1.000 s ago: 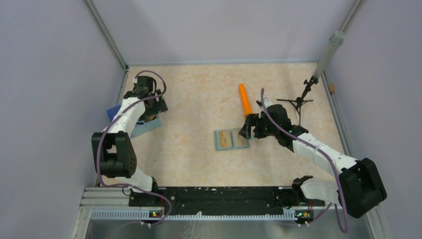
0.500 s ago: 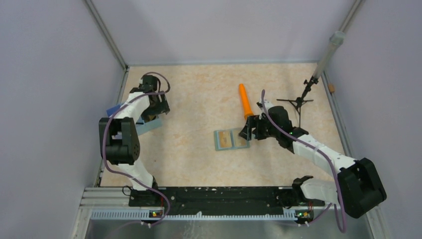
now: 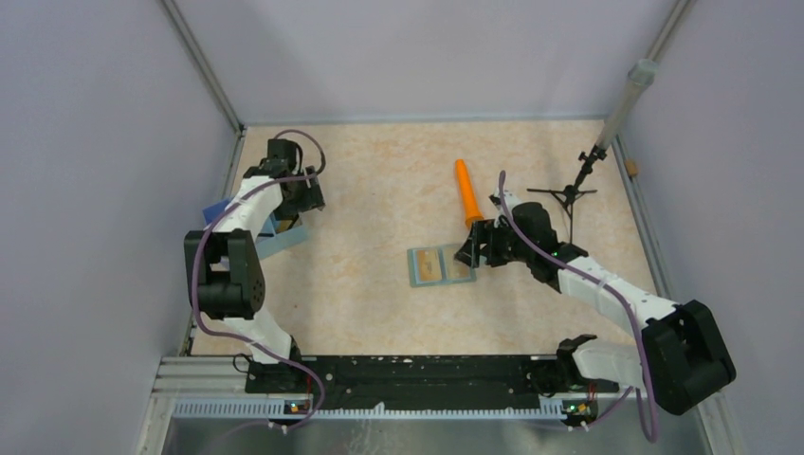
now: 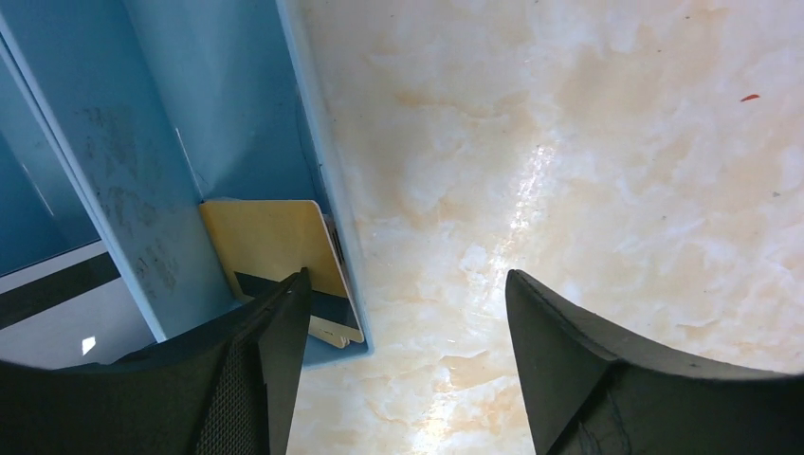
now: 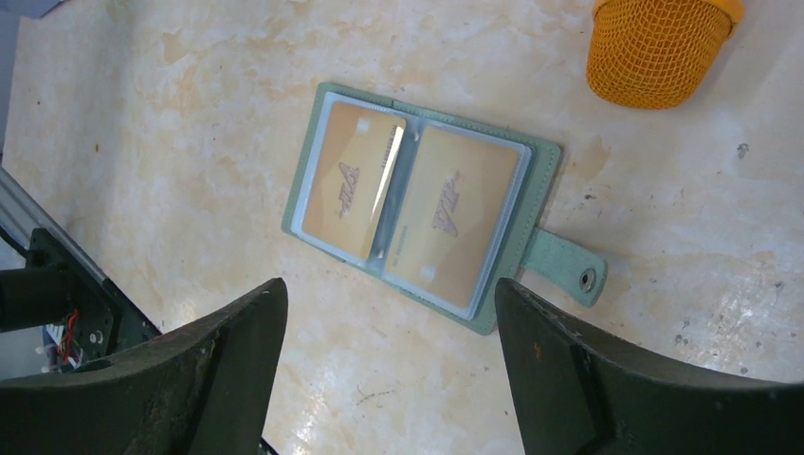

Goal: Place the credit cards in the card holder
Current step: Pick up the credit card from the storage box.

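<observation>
Reaching farther back than before, the left claw (image 4: 406, 284) hangs released over a corner of the blue tray (image 4: 228, 104), where a striped credit card (image 4: 275, 246) lies. The right claw (image 5: 389, 289), also released, hovers above the card holder (image 5: 545, 251), open on the worktop (image 5: 190, 114), two gold cards (image 5: 446, 223) inside.

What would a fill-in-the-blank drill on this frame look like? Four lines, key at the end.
1. The grey-green folding card holder lies ____ on the marbled table.
2. ____ gold-tan cards show in its clear sleeves.
3. In the left wrist view, a gold-tan card with a dark stripe sits in the ____ plastic tray.
4. The right tool hangs above the card holder, jaws apart, holding ____.
Missing words: open; two; blue; nothing.
</observation>
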Tool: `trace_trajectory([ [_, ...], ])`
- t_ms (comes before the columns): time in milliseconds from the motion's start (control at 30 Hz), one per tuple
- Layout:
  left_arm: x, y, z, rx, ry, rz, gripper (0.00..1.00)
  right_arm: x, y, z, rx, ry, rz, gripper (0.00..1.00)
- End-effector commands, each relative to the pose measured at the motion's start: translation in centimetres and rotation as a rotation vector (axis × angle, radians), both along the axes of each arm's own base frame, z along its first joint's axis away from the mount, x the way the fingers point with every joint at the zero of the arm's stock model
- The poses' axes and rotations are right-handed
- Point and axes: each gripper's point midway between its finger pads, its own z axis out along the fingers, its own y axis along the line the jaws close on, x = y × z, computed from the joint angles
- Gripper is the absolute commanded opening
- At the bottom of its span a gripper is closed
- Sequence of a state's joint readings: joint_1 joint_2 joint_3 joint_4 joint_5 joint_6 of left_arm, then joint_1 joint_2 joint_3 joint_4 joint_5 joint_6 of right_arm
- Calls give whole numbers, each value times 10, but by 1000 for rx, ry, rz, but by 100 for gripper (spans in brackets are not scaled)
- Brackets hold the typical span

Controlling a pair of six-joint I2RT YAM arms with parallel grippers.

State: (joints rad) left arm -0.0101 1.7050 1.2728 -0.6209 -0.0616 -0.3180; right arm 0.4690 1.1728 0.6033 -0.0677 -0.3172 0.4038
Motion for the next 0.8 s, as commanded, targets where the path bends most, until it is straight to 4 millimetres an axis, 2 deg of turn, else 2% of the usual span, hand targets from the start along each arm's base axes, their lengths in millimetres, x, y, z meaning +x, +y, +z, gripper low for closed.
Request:
trace_trajectory([
  [0, 9, -10, 19, -40, -74, -40, 75, 9, 3, 7, 24, -32, 3, 79],
  [300, 3, -6, 8, -25, -21, -28, 41, 9, 4, 4, 25, -18, 3, 77],
  [567, -3, 2, 10, 16, -11, -8, 28, 9, 4, 3, 25, -14, 1, 77],
  [767, -8, 9, 19, 49, -25, 13, 10, 9, 4, 4, 24, -13, 0, 76],
])
